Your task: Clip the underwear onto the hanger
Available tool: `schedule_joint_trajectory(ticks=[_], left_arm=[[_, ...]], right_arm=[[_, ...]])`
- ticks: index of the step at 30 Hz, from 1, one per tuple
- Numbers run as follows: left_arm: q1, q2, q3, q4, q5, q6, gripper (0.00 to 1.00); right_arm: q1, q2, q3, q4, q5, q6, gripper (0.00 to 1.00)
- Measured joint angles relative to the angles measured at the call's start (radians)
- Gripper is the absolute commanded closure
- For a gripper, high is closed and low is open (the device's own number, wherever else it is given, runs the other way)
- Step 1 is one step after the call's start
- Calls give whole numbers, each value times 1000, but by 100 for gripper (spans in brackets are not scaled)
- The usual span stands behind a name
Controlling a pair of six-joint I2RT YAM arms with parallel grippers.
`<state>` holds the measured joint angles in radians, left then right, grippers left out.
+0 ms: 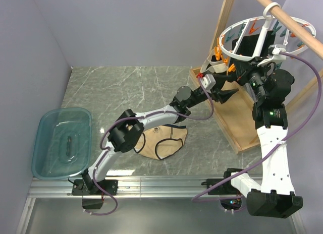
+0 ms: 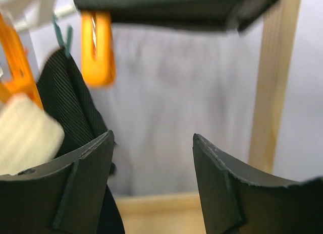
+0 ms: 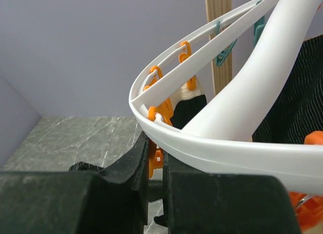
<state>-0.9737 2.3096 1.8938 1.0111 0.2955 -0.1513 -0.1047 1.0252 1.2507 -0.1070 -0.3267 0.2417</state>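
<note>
One beige underwear (image 1: 166, 142) lies flat on the marble worktop (image 1: 111, 88), beneath the left arm. One white hanger (image 3: 227, 145) hangs from the wooden rod (image 1: 292, 19), and the right claw (image 3: 154, 143) is pinched on its rim. The left claw (image 2: 153, 138) gapes empty beside an orange clip (image 2: 98, 47).

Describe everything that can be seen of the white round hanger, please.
The hanger looks like white plastic: a single ring with straight bars across it, with a top hook over the wooden rod. It hangs at the far right, above the table. Orange and teal clips dangle from its ring, and black garments hang from it. The right pincer appears shut on its rim.
</note>
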Motion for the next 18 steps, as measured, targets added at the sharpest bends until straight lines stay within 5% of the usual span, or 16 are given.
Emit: schedule_joint_trajectory(ticks=[5, 9, 18], left_arm=[[42, -200, -259, -121, 83, -33, 18], [127, -425, -462, -340, 149, -82, 19], [221, -871, -716, -983, -67, -153, 24]], right_arm=[[0, 1, 0, 0, 0, -1, 100], [0, 1, 0, 2, 0, 0, 100], [0, 5, 0, 4, 0, 3, 100]])
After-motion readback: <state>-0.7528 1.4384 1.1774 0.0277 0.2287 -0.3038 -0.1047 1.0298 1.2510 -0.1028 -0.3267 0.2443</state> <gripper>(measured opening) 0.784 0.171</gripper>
